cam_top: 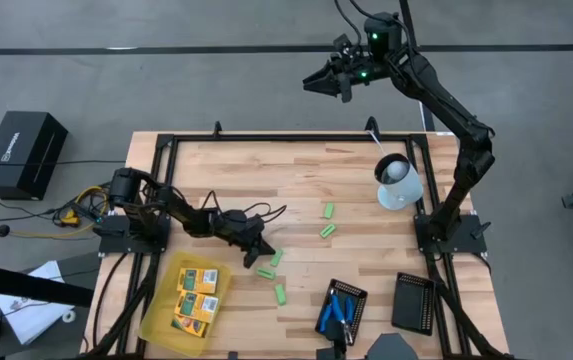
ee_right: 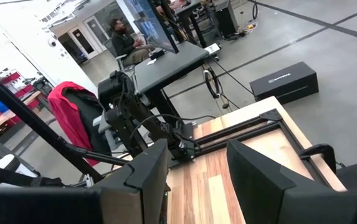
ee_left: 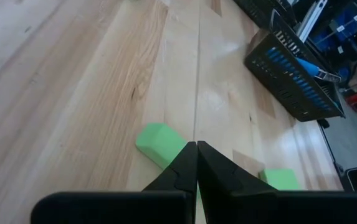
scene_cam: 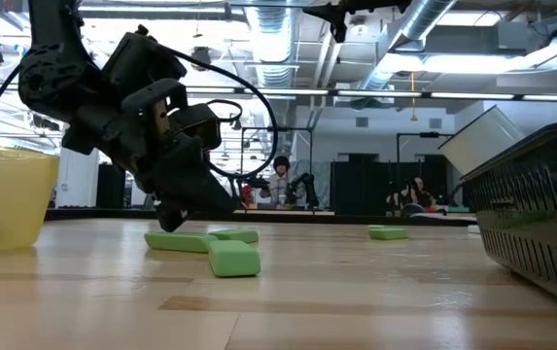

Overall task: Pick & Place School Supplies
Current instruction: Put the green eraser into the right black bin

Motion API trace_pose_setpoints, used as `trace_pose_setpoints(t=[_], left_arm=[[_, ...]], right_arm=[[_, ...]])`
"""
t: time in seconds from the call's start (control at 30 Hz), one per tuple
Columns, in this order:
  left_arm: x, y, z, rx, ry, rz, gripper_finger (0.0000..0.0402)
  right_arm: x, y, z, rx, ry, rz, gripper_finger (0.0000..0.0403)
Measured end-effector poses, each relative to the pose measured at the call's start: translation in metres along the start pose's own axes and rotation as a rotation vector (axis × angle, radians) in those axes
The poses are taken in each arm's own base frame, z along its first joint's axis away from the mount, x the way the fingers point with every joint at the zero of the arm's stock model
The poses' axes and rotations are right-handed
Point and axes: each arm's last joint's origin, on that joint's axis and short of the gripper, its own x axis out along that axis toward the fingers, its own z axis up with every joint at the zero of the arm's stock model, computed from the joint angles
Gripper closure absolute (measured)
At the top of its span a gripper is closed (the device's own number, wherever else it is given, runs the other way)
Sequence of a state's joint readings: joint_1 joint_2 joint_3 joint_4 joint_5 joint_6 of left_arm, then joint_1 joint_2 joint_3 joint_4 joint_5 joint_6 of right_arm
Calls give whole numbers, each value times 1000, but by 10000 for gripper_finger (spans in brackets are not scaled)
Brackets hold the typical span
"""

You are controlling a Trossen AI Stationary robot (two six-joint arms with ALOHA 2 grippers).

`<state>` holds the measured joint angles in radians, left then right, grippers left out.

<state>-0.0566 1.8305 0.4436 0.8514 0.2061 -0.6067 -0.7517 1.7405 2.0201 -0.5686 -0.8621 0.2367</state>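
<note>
We saw a table (cam_top: 366,190) of pale wooden planks with visible grain and a smooth, faintly shiny finish, framed by matt black metal rails (cam_top: 296,139). Just beyond the left gripper (ee_left: 196,149), whose matt black plastic jaws were pressed together, lay a green block (ee_left: 158,142), matt and soft-edged like rubber. Farther past the jaws stood a black ribbed tray (ee_left: 293,84) of dull plastic. The yellow tray (scene_cam: 6,199) looked like translucent, glossy plastic.

4 yellow-orange packs (cam_top: 195,294) lie in the yellow tray (cam_top: 163,322), 5 green blocks (cam_top: 328,230) on wood, blue-handled pliers (cam_top: 338,310) in a black tray (cam_top: 352,294).
</note>
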Motion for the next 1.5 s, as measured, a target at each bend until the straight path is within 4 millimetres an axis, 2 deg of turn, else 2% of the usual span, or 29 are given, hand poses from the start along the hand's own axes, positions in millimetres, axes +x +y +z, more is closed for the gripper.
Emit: trace_pose_setpoints(t=[0.53, 1.0, 1.5], left_arm=[[1, 3, -5, -8, 58, 18, 402], [8, 3, -2, 16, 191, 65, 402], [9, 3, -2, 7, 201, 67, 402]], right_arm=[[0, 0, 0, -3, -2, 1, 244], [0, 1, 3, -29, -25, 5, 244], [0, 1, 3, -29, -24, 5, 244]])
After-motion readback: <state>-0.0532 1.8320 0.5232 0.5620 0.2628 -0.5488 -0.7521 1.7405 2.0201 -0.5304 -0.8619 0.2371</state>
